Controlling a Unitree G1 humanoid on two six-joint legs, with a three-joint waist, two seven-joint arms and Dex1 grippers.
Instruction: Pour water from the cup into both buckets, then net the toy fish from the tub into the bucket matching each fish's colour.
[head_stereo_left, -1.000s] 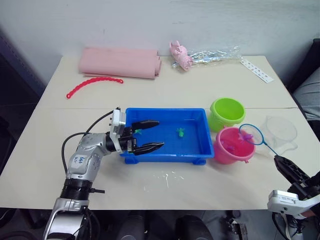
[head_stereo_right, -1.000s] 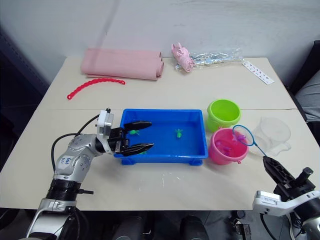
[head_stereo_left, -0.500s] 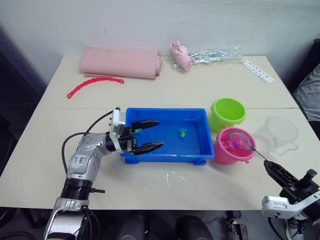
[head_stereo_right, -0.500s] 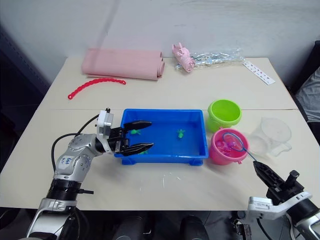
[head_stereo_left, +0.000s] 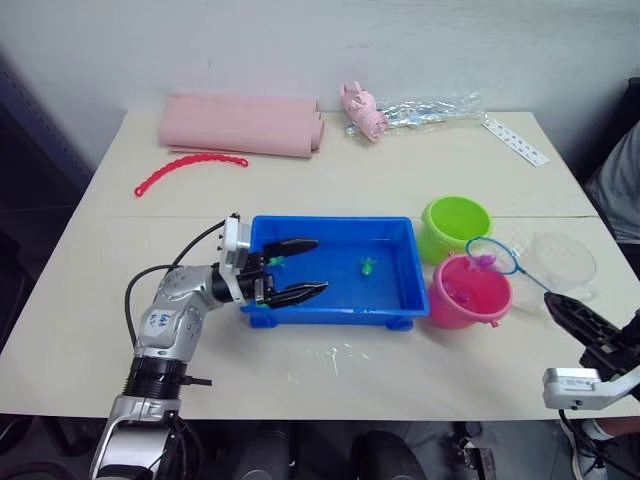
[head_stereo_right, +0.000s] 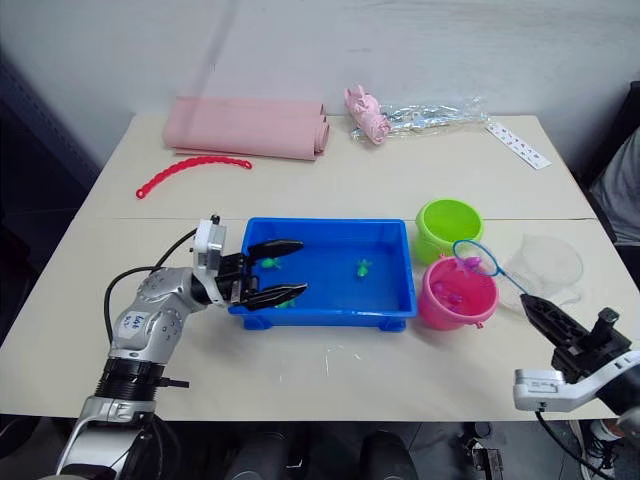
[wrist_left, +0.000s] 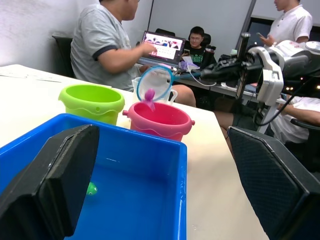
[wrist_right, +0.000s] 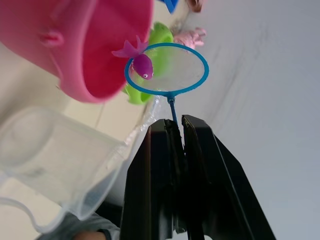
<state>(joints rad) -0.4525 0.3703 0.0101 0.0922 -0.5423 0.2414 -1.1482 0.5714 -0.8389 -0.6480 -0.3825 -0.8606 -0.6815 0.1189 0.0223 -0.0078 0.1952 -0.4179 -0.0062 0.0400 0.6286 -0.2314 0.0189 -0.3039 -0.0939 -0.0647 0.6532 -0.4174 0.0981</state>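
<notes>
The left gripper is held with its two black fingers spread wide over the left end of the shallow bright blue plastic tub. A tiny green toy fish is seen in the tub, apart from those fingers. Next come the lime green bucket and the pink bucket. The thin stick of the blue-rimmed round net is pinched between the right gripper's fingers. A small purple-pink fish is stuck on the hoop, above the pink bucket. The clear plastic cup is placed beside it.
</notes>
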